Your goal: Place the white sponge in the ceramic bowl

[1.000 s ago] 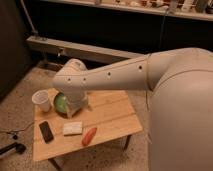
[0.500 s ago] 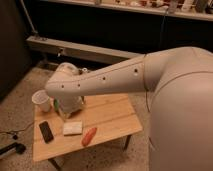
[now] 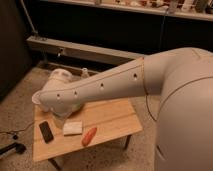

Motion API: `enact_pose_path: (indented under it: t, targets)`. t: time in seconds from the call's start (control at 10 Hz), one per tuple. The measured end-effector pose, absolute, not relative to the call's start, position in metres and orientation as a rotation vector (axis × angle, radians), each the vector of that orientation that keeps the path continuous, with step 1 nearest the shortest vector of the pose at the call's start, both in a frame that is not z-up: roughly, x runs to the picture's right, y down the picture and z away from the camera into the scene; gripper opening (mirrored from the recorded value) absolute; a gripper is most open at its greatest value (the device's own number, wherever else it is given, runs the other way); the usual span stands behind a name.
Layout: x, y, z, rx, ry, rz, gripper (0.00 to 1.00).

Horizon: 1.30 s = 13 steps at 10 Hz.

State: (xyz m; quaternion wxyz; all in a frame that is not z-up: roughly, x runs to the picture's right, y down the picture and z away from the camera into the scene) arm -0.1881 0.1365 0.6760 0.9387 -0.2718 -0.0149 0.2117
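Table [image 3: 112,120]: one small wooden table with a light top, standing on a speckled floor.
Arm [image 3: 105,85]: one pale arm, reaching from the large rounded body at right towards the left, above the rear of the table. Four small dark dots lie in a row along its side.
Gripper [image 3: 60,116]: one, hanging under the arm's far end over the rear-left part of the table, just behind and left of the sponge. Whether it is apart or together cannot be told, and it grasps nothing that can be seen.
White sponge [image 3: 73,128]: one flat off-white block, lying on the table top in the left half, near the front. It lies free, between the phone and the orange-red object, touching neither.
Ceramic bowl: not to be made out, since the arm's far end covers the rear-left corner of the table.
Black phone [image 3: 46,131]: one, lying flat on the table to the left of the sponge, with its long side running front to back.
Orange-red object [image 3: 89,136]: one long, carrot-like piece, lying aslant to the right of the sponge, near the front edge.
White cup [image 3: 35,98]: one, at the table's rear-left edge, with only a pale sliver showing beside the arm's end.
Ledge [image 3: 75,49]: one long grey ledge along the dark wall behind the table.
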Motion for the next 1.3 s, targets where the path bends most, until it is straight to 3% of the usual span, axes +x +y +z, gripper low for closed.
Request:
enact_pose_path:
  t: [0.7, 1.3]
  targets:
    - [-0.202, 0.190, 0.724, -0.616, -0.001, 0.213, 0.65]
    - [-0.203, 0.199, 0.778, -0.648, 0.026, 0.173, 0.65]
